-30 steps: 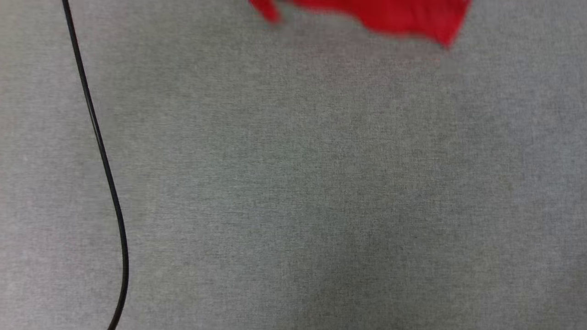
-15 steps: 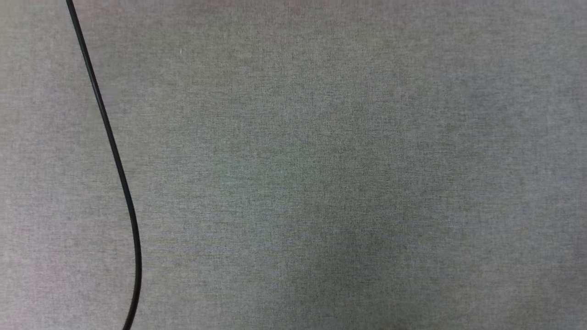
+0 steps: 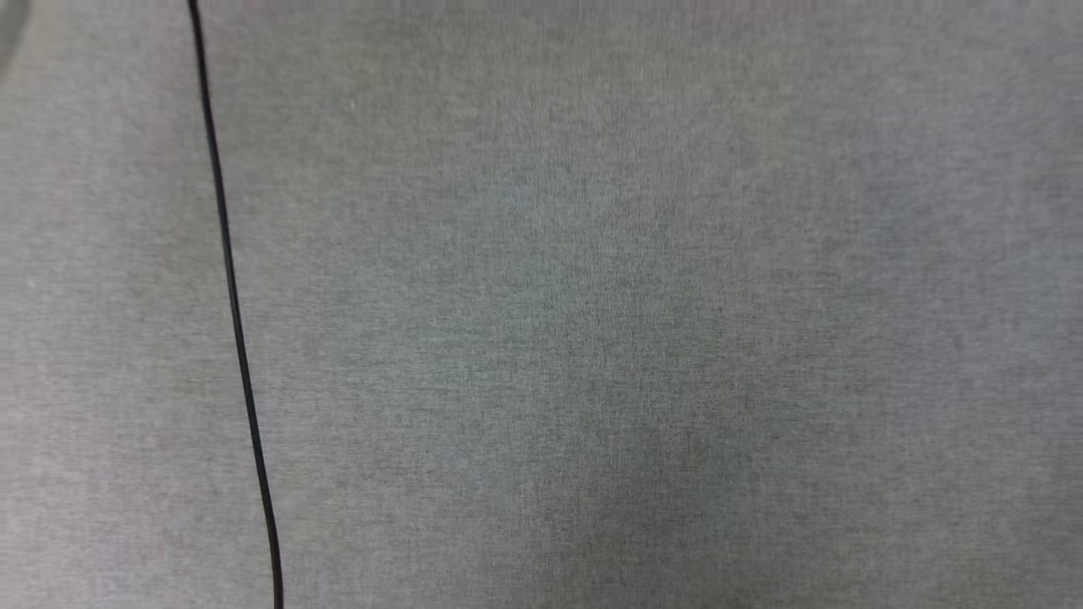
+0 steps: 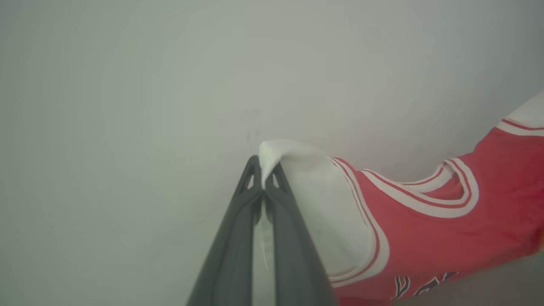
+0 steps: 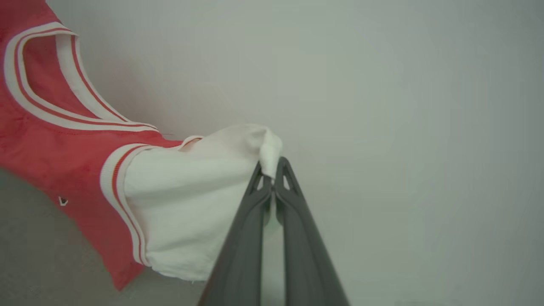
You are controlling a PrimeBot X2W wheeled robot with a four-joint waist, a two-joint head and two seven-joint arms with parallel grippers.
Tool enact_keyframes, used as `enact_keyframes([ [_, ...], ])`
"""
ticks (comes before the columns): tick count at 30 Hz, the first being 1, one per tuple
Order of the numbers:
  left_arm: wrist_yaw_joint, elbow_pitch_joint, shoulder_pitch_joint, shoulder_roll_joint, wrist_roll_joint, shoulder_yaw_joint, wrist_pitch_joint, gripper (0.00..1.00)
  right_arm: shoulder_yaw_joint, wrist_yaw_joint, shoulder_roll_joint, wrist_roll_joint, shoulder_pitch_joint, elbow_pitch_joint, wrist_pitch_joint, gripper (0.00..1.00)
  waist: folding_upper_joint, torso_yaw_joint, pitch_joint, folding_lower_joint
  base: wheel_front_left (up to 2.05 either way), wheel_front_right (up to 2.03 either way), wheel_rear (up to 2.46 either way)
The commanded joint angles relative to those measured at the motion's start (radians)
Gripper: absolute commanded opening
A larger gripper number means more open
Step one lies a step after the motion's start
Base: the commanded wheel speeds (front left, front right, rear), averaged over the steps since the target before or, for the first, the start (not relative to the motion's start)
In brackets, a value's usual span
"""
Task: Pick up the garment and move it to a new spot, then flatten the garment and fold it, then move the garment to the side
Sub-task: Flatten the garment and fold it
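Moved the red hem past the head view's top edge since a second ago (camera swung too; black cable [image 3: 239,338] now nearer mid-view on the grey surface [image 3: 634,296]). Holds the garment [image 4: 425,238] by its white sleeves: left jaws pressed together on one sleeve tip, right jaws likewise on the other. Stretches it jaw to jaw, long axis along the shoulders, collar [image 4: 429,209] between, chest lettering [image 4: 418,285] hanging below.

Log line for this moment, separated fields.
left claw: shut on garment sleeve tip | right claw: shut on other sleeve tip | garment: spans between claws | head view: grey surface, black cable
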Motion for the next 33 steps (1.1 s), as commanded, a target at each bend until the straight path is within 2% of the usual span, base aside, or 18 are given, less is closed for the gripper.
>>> enact_keyframes([
  [1,0.000,-0.004,0.027,0.006,-0.006,-0.003,-0.007,0.00,0.003,-0.002,-0.009,0.016,0.021,-0.007,-0.009,0.00,0.0000,0.003,-0.025,-0.0001,0.00,0.00,0.00],
  [9,0.000,-0.082,0.322,0.039,-0.054,0.004,-0.023,0.00,0.085,-0.002,-0.053,0.140,0.302,-0.094,-0.068,0.00,0.0000,0.005,-0.151,-0.0001,0.00,0.00,0.00],
  [12,0.017,-0.157,0.466,0.055,-0.062,0.028,-0.024,0.00,0.089,-0.002,-0.073,0.182,0.427,-0.132,-0.086,0.00,0.0000,0.010,-0.204,-0.0001,0.00,0.00,0.00],
  [16,0.069,-0.273,0.667,0.088,-0.075,0.073,-0.023,0.00,0.093,-0.002,-0.097,0.227,0.593,-0.189,-0.098,0.00,0.0000,0.009,-0.269,-0.0001,0.00,0.00,0.00],
  [23,0.163,-0.437,1.036,0.137,-0.103,0.129,-0.023,0.00,0.058,-0.002,-0.142,0.241,0.876,-0.261,-0.123,0.00,0.0000,0.003,-0.365,-0.0001,0.00,0.00,0.00],
  [29,0.220,-0.500,1.302,0.125,-0.111,0.187,-0.023,0.00,-0.012,-0.002,-0.149,0.249,1.120,-0.293,-0.122,0.00,0.0000,-0.002,-0.432,-0.0001,0.00,0.00,0.00],
  [33,0.225,-0.508,1.424,0.111,-0.117,0.215,-0.023,0.00,-0.074,-0.002,-0.153,0.232,1.249,-0.291,-0.124,0.00,0.0000,-0.003,-0.454,-0.0001,0.00,0.00,0.00],
])
